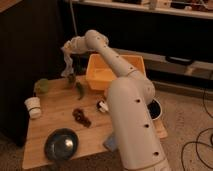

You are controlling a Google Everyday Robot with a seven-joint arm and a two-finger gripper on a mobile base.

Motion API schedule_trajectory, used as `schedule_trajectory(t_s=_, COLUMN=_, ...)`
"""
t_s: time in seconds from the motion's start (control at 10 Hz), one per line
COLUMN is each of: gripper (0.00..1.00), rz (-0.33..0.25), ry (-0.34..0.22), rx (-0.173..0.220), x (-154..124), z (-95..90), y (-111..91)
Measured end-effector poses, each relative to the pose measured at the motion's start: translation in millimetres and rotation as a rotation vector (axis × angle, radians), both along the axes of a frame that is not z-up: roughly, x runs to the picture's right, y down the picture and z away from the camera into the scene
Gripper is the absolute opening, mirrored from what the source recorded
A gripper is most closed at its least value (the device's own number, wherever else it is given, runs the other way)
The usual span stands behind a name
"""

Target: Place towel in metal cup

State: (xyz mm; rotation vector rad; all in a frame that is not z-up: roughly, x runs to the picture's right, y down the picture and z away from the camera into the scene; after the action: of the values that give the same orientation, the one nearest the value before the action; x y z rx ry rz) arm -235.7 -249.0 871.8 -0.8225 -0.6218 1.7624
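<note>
I see a light wooden worktop [60, 127] standing on a speckled floor, with a dark wall behind it and a shelf line further back. Cables lie on the floor at the right edge.

I take the yellow bin [112, 75] as my landmark. It is one bin, at the far side of the worktop. To the left of it, near the worktop's left edge, sits one green round object [42, 86], and in front of that one white cup [33, 107]. Just beside the bin's front left corner lies one green vegetable [80, 90]. In front of the bin there is one dark reddish clump [81, 116], and one small white and black thing [102, 105] close to the arm. Further in front, near the worktop's near edge, lies one dark round bowl [61, 144]. One grey flat piece [111, 142] shows beside the arm's base.

The end effector [67, 49] is up and to the left of the bin, above the worktop's far edge. It is pinching the towel [67, 64], which hangs down from it as one pale strip. Directly under the towel's lower end stands a small dark object [71, 78]; I cannot tell if it is the metal cup.
</note>
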Motion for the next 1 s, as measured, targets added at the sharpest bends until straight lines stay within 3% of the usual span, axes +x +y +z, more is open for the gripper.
schedule_trajectory(t_s=0.5, gripper=0.0, rz=-0.074, ry=0.005, rx=-0.007, x=-14, z=8.5, y=12)
schedule_trajectory(t_s=1.0, gripper=0.0, rz=-0.145, ry=0.027, rx=-0.032, x=-16, z=19.2, y=41)
